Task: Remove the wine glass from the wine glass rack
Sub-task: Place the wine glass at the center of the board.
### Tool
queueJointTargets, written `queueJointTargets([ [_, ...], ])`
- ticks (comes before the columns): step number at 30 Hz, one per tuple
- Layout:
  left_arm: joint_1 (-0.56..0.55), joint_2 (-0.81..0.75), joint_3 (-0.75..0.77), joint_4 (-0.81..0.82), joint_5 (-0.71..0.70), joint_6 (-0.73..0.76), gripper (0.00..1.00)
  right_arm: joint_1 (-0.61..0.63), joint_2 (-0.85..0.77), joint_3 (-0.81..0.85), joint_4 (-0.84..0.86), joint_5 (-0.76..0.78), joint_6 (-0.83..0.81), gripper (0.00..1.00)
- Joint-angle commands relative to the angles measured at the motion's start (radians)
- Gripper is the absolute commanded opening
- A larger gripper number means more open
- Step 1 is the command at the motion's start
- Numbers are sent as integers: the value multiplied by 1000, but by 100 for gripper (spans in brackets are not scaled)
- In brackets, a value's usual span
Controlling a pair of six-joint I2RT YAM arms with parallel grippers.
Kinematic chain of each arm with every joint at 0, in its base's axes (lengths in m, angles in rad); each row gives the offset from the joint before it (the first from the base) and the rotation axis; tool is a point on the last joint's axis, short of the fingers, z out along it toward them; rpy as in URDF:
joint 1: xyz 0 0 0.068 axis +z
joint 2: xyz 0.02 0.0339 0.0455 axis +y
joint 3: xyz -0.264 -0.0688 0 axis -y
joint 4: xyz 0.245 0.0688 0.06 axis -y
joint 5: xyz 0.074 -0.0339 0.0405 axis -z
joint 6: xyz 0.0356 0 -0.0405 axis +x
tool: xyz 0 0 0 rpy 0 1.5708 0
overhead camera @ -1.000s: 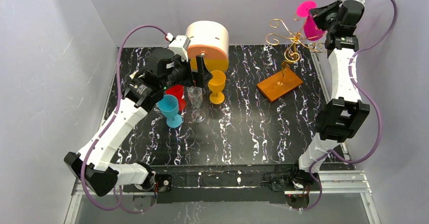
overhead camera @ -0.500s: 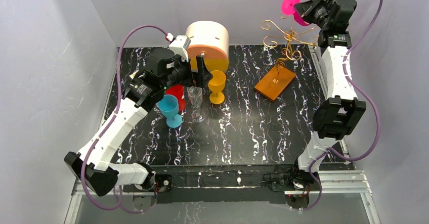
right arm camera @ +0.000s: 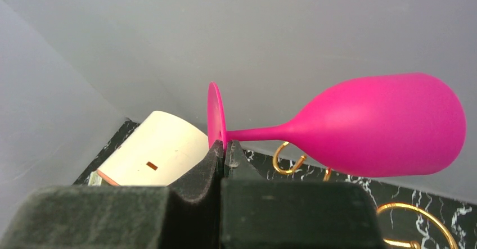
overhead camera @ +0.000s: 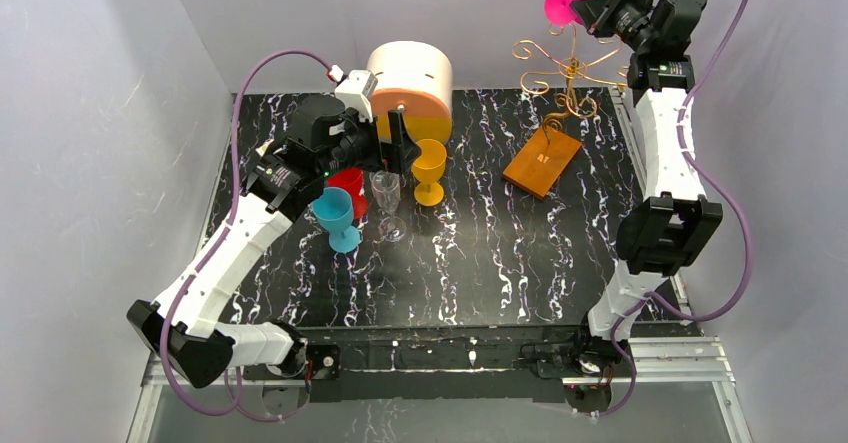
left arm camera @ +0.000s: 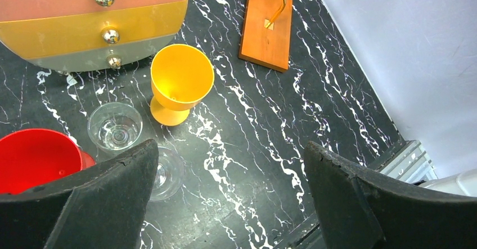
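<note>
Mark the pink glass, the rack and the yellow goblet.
pink glass [right arm camera: 382, 125]: right wrist view, on the side of its bowl.
rack [overhead camera: 542, 160]: top external view, on its wooden base.
yellow goblet [left arm camera: 181, 76]: left wrist view, inside its bowl.

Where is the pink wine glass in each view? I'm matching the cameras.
Top external: pink wine glass at the top right, held by the right gripper.
Left wrist: not in it.
Right wrist: centre-right, lying sideways, its foot pinched.
Shared landmark: the wine glass rack, its wooden base top centre in left wrist, gold scrolls low in right wrist.
</note>
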Motion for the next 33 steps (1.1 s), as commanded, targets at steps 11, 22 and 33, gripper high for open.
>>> queueJointTargets([
  [11, 5, -12, 36, 6, 7, -9, 98, 50, -201, -120, 88, -150, -116, 1],
  [22, 4, -26, 33, 40, 24, -40, 98, 75, -465, -383, 97, -231, -132, 1],
  [33, 4, -74, 31, 84, 21, -59, 98, 166, -659, -535, 78, -409, 30, 1],
])
